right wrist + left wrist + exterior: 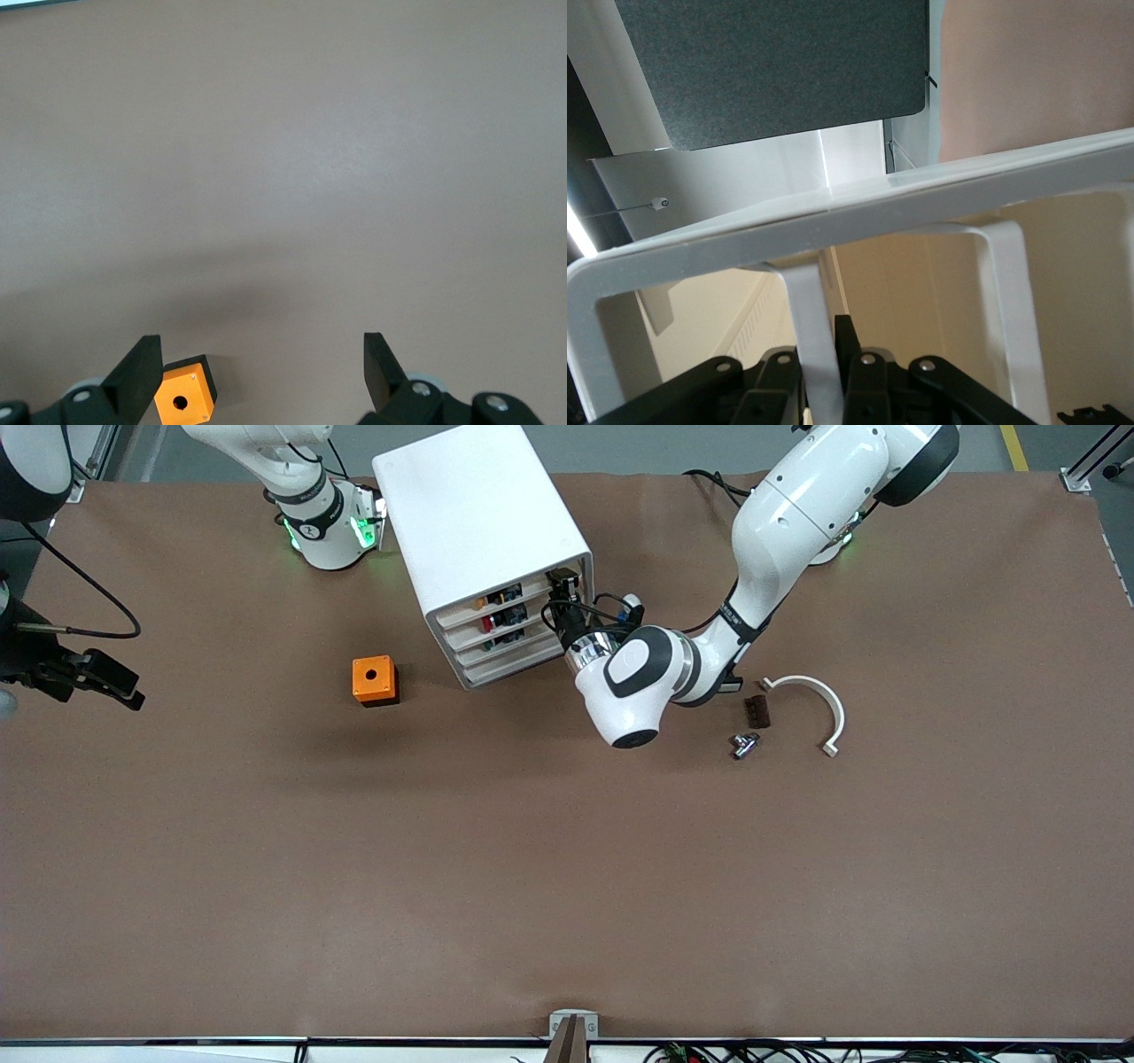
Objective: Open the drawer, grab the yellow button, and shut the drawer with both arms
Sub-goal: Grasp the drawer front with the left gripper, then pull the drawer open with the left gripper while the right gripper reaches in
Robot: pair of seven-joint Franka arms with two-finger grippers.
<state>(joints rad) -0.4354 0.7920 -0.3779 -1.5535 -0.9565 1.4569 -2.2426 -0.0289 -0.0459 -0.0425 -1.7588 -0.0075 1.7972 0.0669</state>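
Step in hand, by judgement: opening of the white see-through-fronted top drawer (507, 593) of the white rounded box cabinet (478, 522).

Left gripper (563, 590) at the cabinet front, level with the top drawer, at the corner toward the left arm's end of the brown worktop (532, 868). In the left wrist view, fingers (861, 367) pressed on either side of a thin white upright strip (808, 310) of the drawer's front frame; taken as a pinch on the handle. Drawer apparently not yet drawn out, front about flush with the three below.

Right gripper (124, 688) waiting over bare worktop at the right arm's end, fingers (142, 365) spread wide, nothing between them. Orange cube with round hole (184, 400) just below the fingers in that view, lying near the cabinet.

Tiny orange-capped button: not made out. Only small coloured parts showing through the drawer fronts, close beside the left fingers.

For a good pull:
- draw straight out along the drawer's own slide line, not sideways, since the grip is off-centre
- go slowly; light cabinet likely to slide or twist
- hold the pinch firm; thin strip apt to slip
- stop short of full travel.

White curved half-ring (819, 700), dark brown block (757, 711) and small metal part (744, 744) well apart from both sets of fingers; no concern.
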